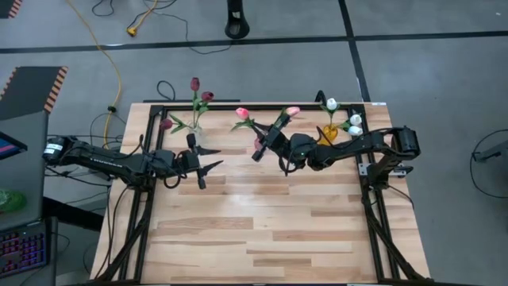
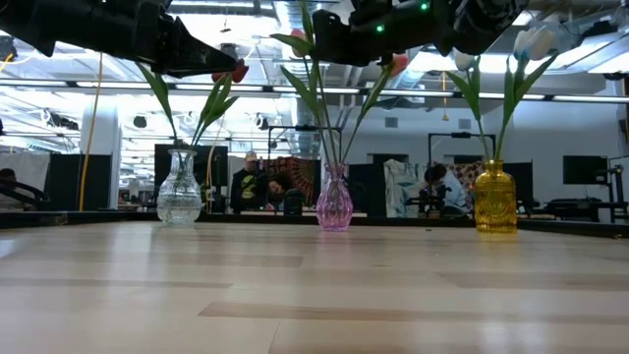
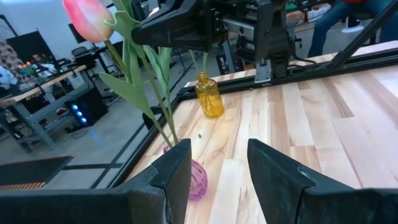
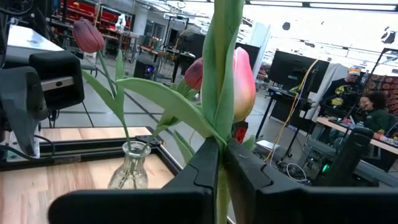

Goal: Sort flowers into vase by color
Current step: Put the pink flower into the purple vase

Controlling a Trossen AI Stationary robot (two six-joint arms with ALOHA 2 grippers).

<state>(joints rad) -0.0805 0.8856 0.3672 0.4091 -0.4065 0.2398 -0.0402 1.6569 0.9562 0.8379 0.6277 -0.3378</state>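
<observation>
Three vases stand along the far edge: a clear one with dark red tulips, a pink one with pink tulips, and a yellow one with white tulips. My right gripper hangs over the pink vase, shut on a pink tulip. My left gripper is open and empty, level, just left of the pink vase and near the clear vase. My right gripper pinches the pink tulip's green stem between its two fingers, a little below the head, with a leaf at the same place. The fingers come level from the table's right and lie across the upright stem. The stem's lower part runs down toward the pink vase.
A black frame runs around the table's far and side edges, close behind the vases. The wooden table stretches toward the near edge. People sit at desks in the room beyond.
</observation>
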